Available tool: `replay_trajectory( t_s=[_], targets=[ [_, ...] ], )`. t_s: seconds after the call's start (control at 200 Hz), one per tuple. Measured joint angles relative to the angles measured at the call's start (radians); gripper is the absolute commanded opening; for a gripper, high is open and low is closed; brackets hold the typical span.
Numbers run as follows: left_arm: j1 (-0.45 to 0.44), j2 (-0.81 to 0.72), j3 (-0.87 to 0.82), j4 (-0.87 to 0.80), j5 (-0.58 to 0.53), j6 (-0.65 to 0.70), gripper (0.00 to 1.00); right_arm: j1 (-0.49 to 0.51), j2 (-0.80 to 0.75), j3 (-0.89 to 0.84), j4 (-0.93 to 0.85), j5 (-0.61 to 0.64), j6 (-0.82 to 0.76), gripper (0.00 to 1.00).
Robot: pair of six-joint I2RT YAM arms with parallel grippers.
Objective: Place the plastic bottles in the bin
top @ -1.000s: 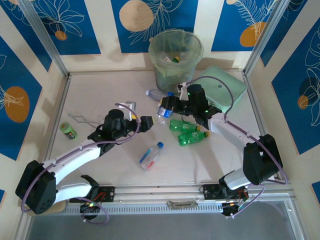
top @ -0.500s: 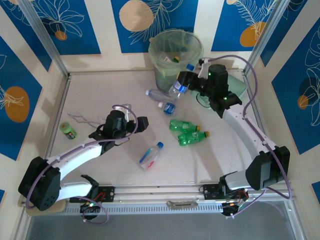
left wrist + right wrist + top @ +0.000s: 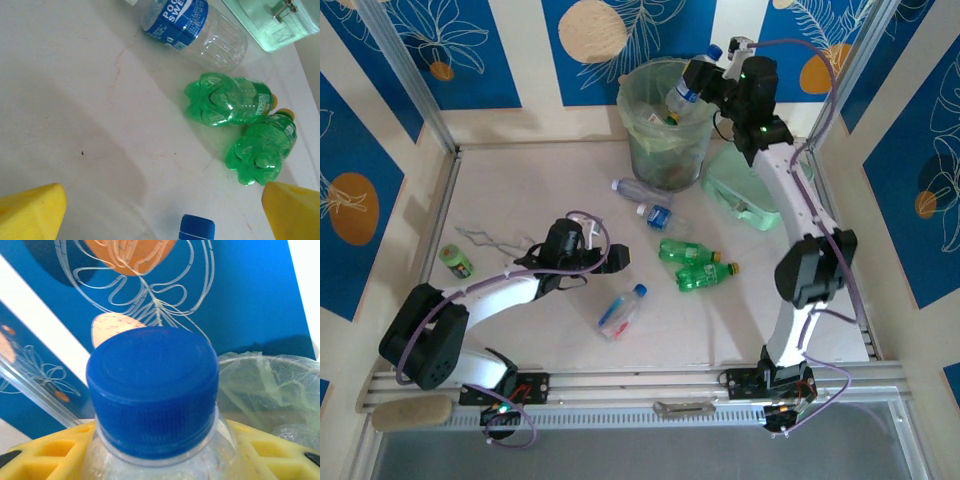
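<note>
Bottle [image 3: 683,96] clamped in right gripper [image 3: 696,82] above bin [image 3: 655,150], left gripper [image 3: 616,259] spread wide

R arm swung from table centre up to 12 o'clock; right gripper [image 3: 698,82] now over the rim of the bin [image 3: 632,95], w/ the clear blue-capped bottle [image 3: 682,97] lifted off the table in its grip, cap toward 1 o'clock; R elbow moved out farther from its base; left gripper [image 3: 617,260] crept slightly toward 5 o'clock; mint-green lid [image 3: 745,200] looks nudged toward 9 o'clock.
</note>
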Motion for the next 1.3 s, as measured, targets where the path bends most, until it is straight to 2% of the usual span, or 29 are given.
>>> replay_trajectory(
  t_s=[0.285,0.525,0.59,0.71,0.79,0.955,1.11,1.301],
  targets=[
    [0.0,0.0,0.0,-0.045,0.006,0.03,1.0,-0.007,0.292,0.382,-0.193,-0.012,0.007,0.56],
    [0.0,-0.004,0.0,-0.061,0.006,0.043,1.0,-0.007,0.406,0.534,-0.323,-0.054,0.025,0.6],
    [0.0,-0.007,0.0,-0.061,0.006,0.043,1.0,-0.007,0.41,0.537,-0.344,-0.059,0.029,0.63],
    [0.0,-0.013,0.0,-0.064,0.006,0.043,1.0,-0.007,0.411,0.554,-0.369,-0.062,0.038,0.8],
    [0.0,-0.02,0.0,-0.065,0.006,0.043,1.0,-0.007,0.411,0.586,-0.386,-0.064,0.025,0.87],
    [0.0,-0.033,0.0,-0.069,0.006,0.043,1.0,-0.007,0.409,0.654,-0.405,-0.064,0.0,0.89],
    [0.0,-0.04,0.0,-0.072,0.006,0.043,1.0,-0.004,0.377,0.647,-0.444,-0.059,-0.038,0.91],
    [0.0,-0.04,0.0,-0.083,0.006,0.043,1.0,0.022,0.219,0.467,-0.459,-0.057,-0.1,0.93]
  ],
)
